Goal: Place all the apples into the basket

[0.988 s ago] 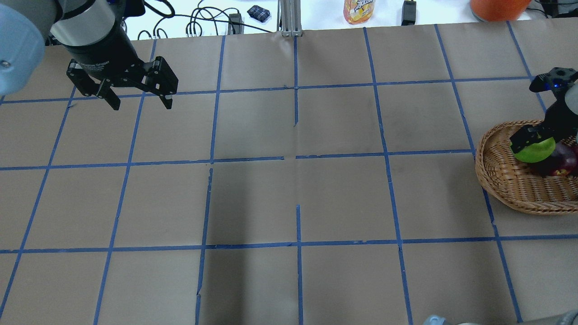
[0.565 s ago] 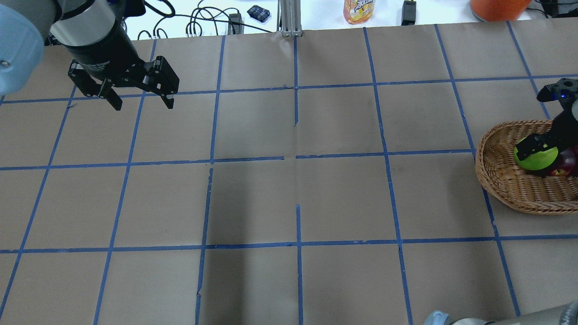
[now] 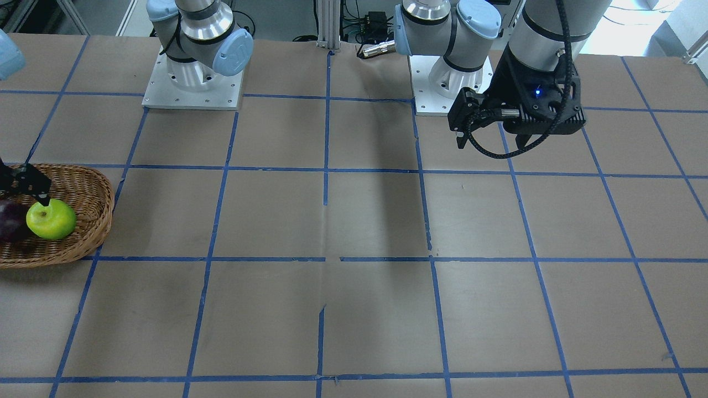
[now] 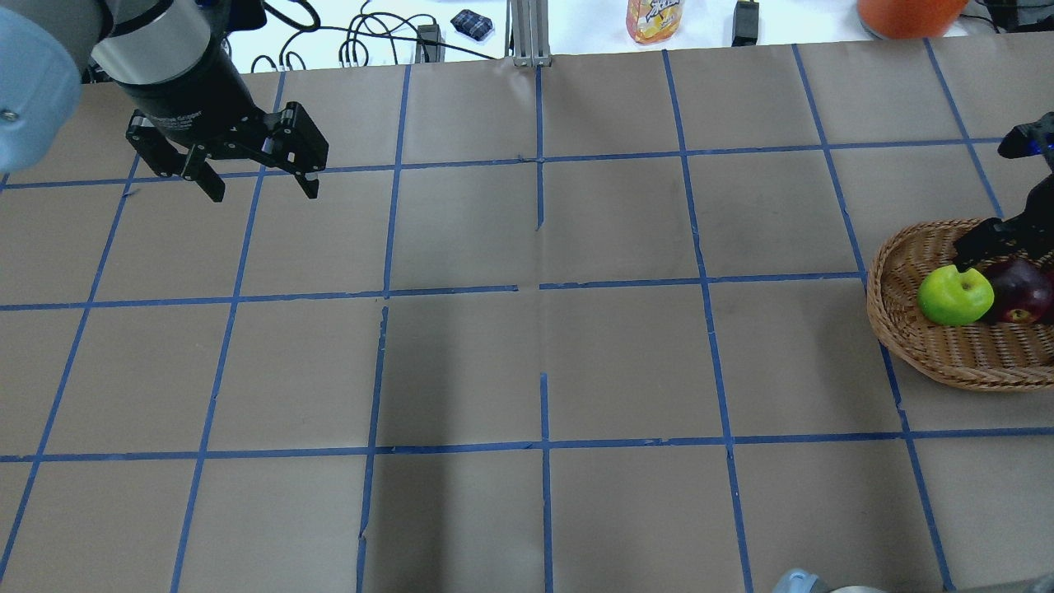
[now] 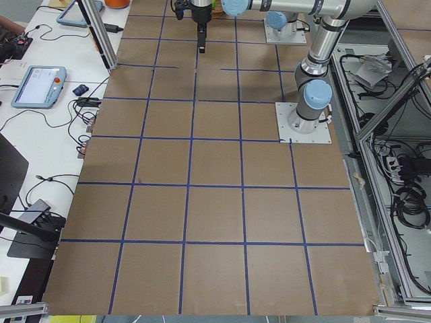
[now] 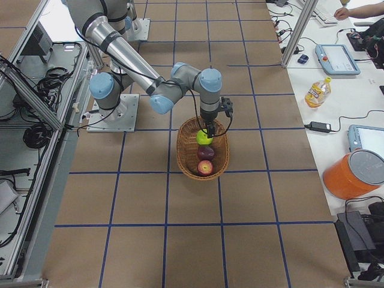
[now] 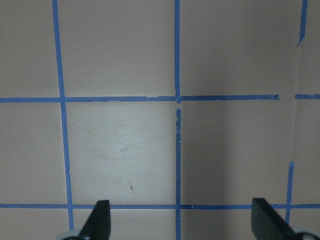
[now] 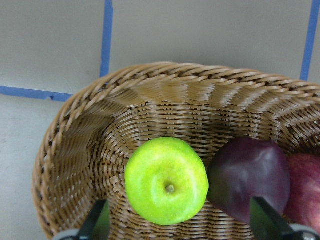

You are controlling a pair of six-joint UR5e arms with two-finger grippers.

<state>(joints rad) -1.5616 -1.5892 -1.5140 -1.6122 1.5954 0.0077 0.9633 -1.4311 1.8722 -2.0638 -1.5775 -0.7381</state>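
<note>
The wicker basket (image 4: 906,329) stands on the table's right side. The yellow-green apple (image 4: 955,295) lies in it, free, beside the dark purple apple (image 4: 1019,288). The right wrist view shows the green apple (image 8: 166,181), the purple apple (image 8: 250,177) and the red apple (image 8: 305,190) side by side in the basket (image 8: 70,150). My right gripper (image 8: 182,225) is open and empty just above the green apple. My left gripper (image 4: 263,193) is open and empty, hanging over bare table at the far left.
Brown paper with a blue tape grid covers the table. A juice bottle (image 4: 655,21), an orange bucket (image 4: 906,16) and cables lie past the far edge. The arm bases (image 3: 193,83) stand on the robot's side.
My right gripper has opened, let go of the green apple and drawn back up to the right. The apple now rests in the basket. The left arm has barely moved.
</note>
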